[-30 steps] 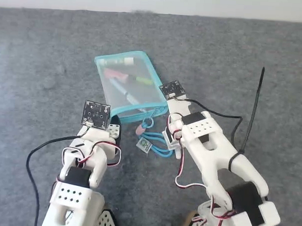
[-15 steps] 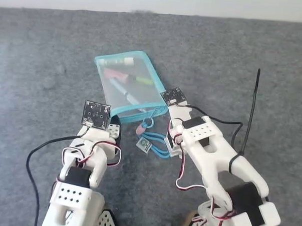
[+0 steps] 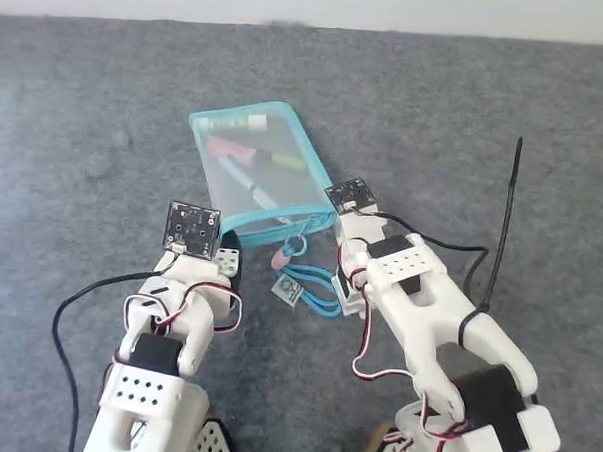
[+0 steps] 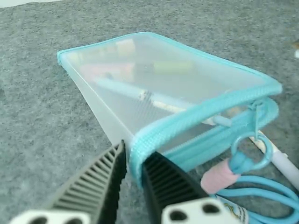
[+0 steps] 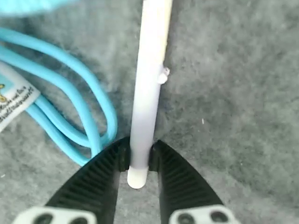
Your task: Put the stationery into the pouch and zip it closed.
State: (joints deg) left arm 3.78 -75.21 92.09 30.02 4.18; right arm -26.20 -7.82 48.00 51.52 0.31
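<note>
Several pens and markers (image 3: pixel 247 154) sit inside the translucent teal-edged pouch (image 3: pixel 283 190) on the grey table (image 3: pixel 86 127) | we see the left gripper (image 4: pixel 133 173) pinching the pouch's zipper rim | right gripper (image 5: pixel 138 158) clamped on a white pen (image 5: pixel 148 79) outside the pouch, beside a blue cord (image 5: pixel 88 116)

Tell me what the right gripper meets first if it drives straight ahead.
The right gripper clamps the white pen, which leads. Its far end looks aimed at the open mouth of the pouch, pinned by the left gripper. The gripper would likely meet the table first, though depth is unclear.
</note>
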